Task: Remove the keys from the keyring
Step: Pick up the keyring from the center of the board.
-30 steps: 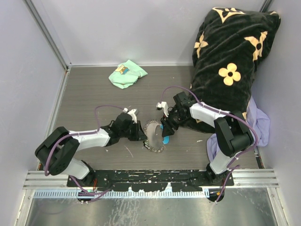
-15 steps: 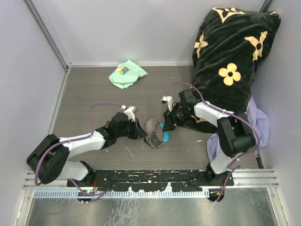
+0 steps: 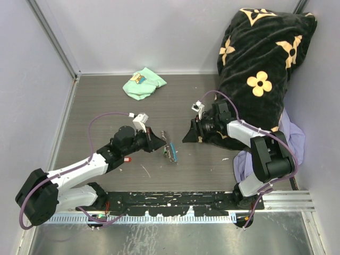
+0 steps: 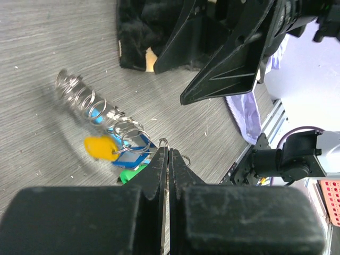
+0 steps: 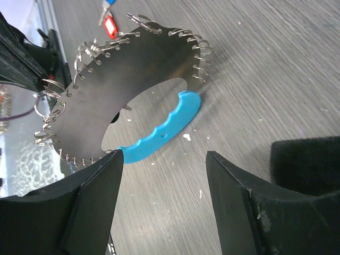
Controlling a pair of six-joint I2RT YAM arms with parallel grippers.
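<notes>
Keyring (image 3: 170,150): a small silvery cluster just toward 6 o'clock of the grey worktop (image 3: 106,106) centre, seen nearly edge-on from above. Left wrist view resolves it as a run of thin wire loops trailing toward 10 o'clock, with the keys (image 4: 135,151) bunched at its near end: one yellow tag, one blue, one green partly hidden under the fingers. The metal blades are too small to make out. Right wrist view shows it otherwise: a dark disc with a hole, small wire rings all along the rim, a sky-blue fob (image 5: 159,133) lying at its 6 o'clock and a red tag (image 5: 110,25) beyond at 12 o'clock. Left pincer (image 4: 166,155) sits at 9 o'clock of the keyring, clenched, fingers pressed flat together with one small wire ring pinched at the very tips. Right pincer (image 3: 187,138) is at 2 o'clock of the keyring, apart from it, jaws spread wide and grasping nothing, with bare worktop between them. Only the top view gives the mint-green cloth (image 3: 143,83) at 11 o'clock; the black flowered blanket (image 3: 260,69), at 2 o'clock there, also shows in the left wrist view.
</notes>
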